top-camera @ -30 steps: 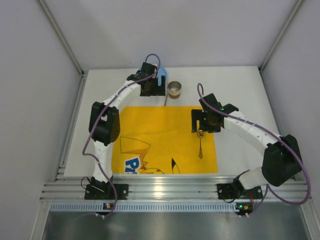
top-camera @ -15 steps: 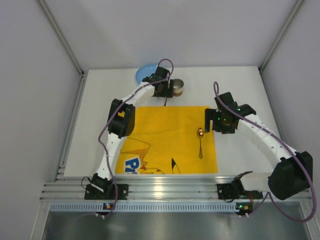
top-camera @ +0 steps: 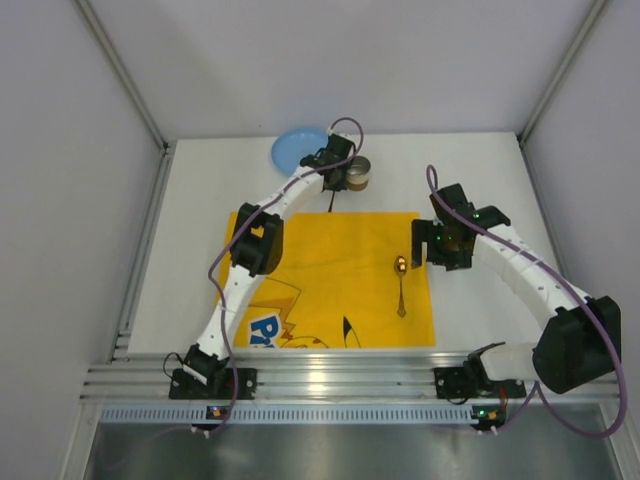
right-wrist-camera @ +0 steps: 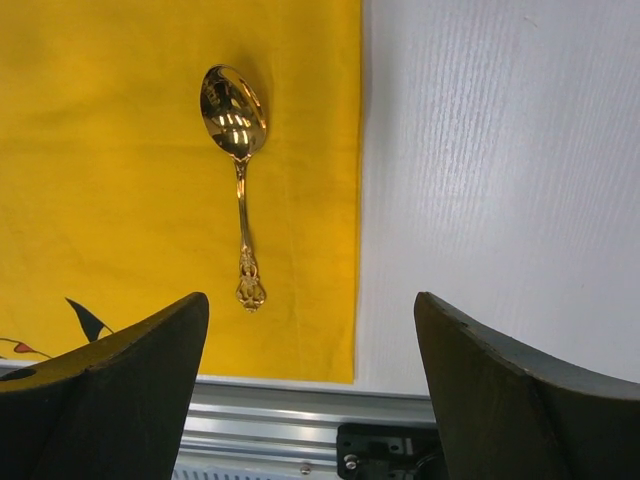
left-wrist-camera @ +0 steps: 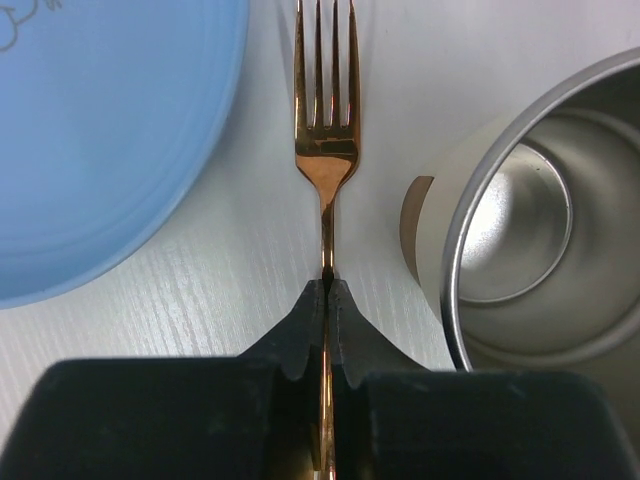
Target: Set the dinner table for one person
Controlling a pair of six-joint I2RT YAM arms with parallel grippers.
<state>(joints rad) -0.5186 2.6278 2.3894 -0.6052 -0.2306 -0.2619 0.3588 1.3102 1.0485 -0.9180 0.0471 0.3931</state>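
Note:
At the far side of the white dinner table point(top-camera: 480, 180), a copper fork point(left-wrist-camera: 326, 130) lies between a blue plate point(left-wrist-camera: 100, 130) and a steel cup point(left-wrist-camera: 540, 230). My left gripper point(left-wrist-camera: 328, 285) is shut on the fork's handle, tines pointing away; from above it sits at the cup's left point(top-camera: 335, 175). A gold spoon point(right-wrist-camera: 238, 150) lies on the right side of the yellow mat point(top-camera: 320, 270). My right gripper point(right-wrist-camera: 310, 300) hangs open and holds nothing, over the mat's right edge, just right of the spoon point(top-camera: 400, 285).
Pale grey panels wall the table on three sides. A ribbed aluminium rail point(top-camera: 340, 380) runs along the near edge by the arm bases. The plate point(top-camera: 297, 148) and cup point(top-camera: 357, 172) stand close together behind the mat.
My left gripper has moved right from the plate toward the cup and closed on the fork's handle. The right gripper backed off the spoon to the right, then held still.

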